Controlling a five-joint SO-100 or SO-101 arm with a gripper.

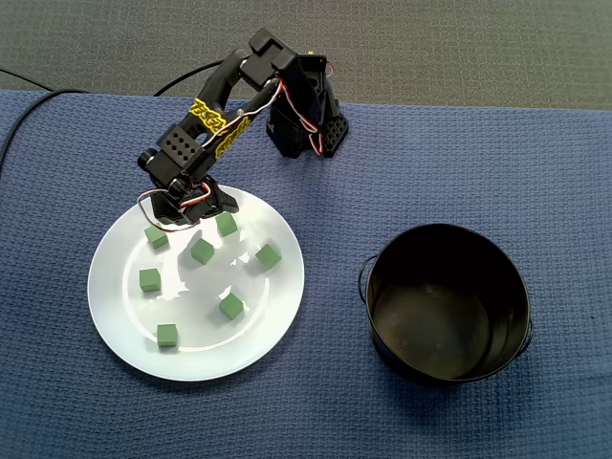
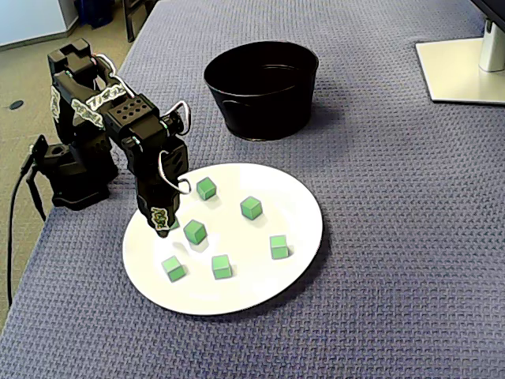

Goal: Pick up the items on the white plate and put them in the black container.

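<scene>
A white plate [image 1: 115,316] [image 2: 304,207] holds several small green cubes in both fixed views, among them one [image 1: 202,251] [image 2: 194,231] near the middle. My gripper [image 1: 178,222] [image 2: 163,229] points down over the plate's edge nearest the arm's base. Its tip is just above or on the plate beside a cube [image 1: 156,237], of which only a green sliver [image 2: 175,223] shows in the other view. The arm's body covers the jaws, so their gap is hidden. The black container [image 1: 448,304] [image 2: 262,87] stands empty beyond the plate.
A blue woven cloth [image 1: 402,172] [image 2: 394,260] covers the table. The arm's base [image 1: 306,124] [image 2: 75,170] sits at the cloth's edge with cables [image 2: 20,197] trailing off. A white monitor foot [image 2: 465,71] stands at the far right corner.
</scene>
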